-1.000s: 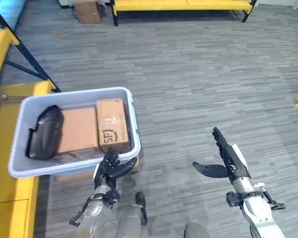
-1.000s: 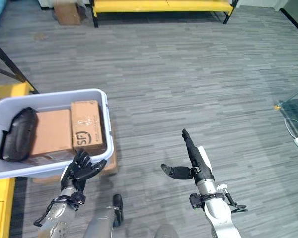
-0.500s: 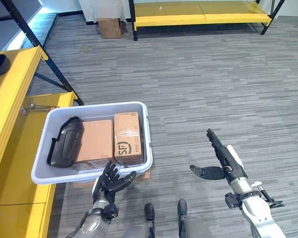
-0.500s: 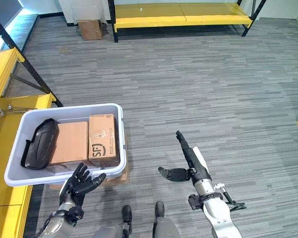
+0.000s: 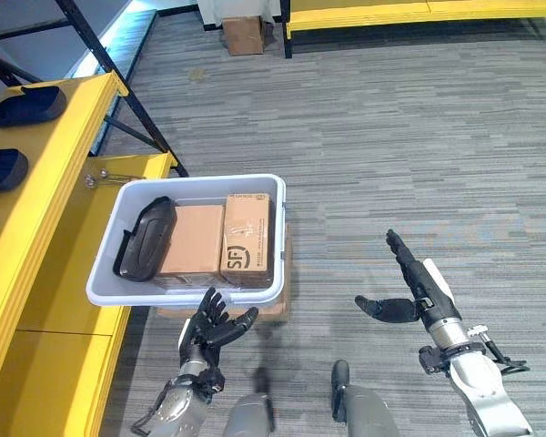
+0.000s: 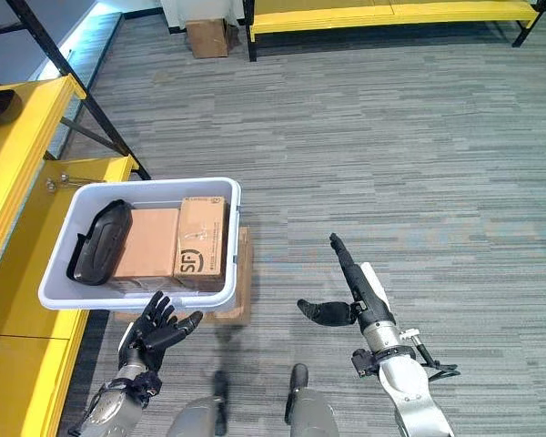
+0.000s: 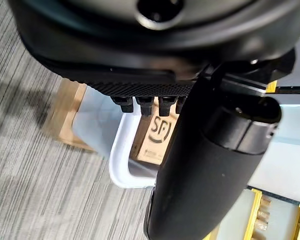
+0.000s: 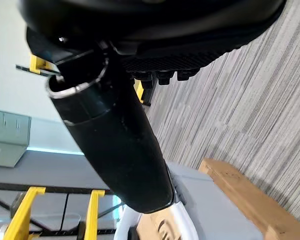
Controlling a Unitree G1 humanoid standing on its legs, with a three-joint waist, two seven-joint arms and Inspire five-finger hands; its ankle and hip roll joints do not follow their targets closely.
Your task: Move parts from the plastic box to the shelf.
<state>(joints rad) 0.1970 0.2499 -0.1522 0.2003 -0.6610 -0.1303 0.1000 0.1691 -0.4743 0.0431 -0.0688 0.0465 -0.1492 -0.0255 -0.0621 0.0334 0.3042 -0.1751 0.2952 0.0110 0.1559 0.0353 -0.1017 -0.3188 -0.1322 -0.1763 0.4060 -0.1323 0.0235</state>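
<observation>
Since the earlier frames your head camera has been swinging left and tilting, so the whole scene is sliding rightward in view; the things themselves are not shifting, and more of the yellow metal shelf [image 5: 36, 182] is now showing.

Item 1: pale grey-white plastic box [image 5: 275, 246], sitting on a low cardboard box [image 6: 241, 291] on the grey striped floor [image 5: 419, 137], just beside the shelf's lower yellow deck.
Item 2: black moulded plastic part [image 5: 146, 238], lying along the box's shelf-side wall.
Item 3: two brown cardboard cartons [image 5: 220, 238], lying side by side, touching, next to the black part.
Item 4: dark rounded parts [image 5: 23, 105], already resting on the upper shelf level.
Item 5: brown cardboard box [image 5: 243, 35], standing far off on the floor.

Left robot hand [image 5: 209, 330]: you are holding it spread wide and empty, just short of the box's near rim.
Right robot hand [image 5: 409, 291]: you are holding it empty too, fingers straight, thumb out, well apart from the box over bare floor.

Judgement: with box and shelf both coming into view, you are probably lining up to reach in; every part in the box is still awaiting transfer.
</observation>
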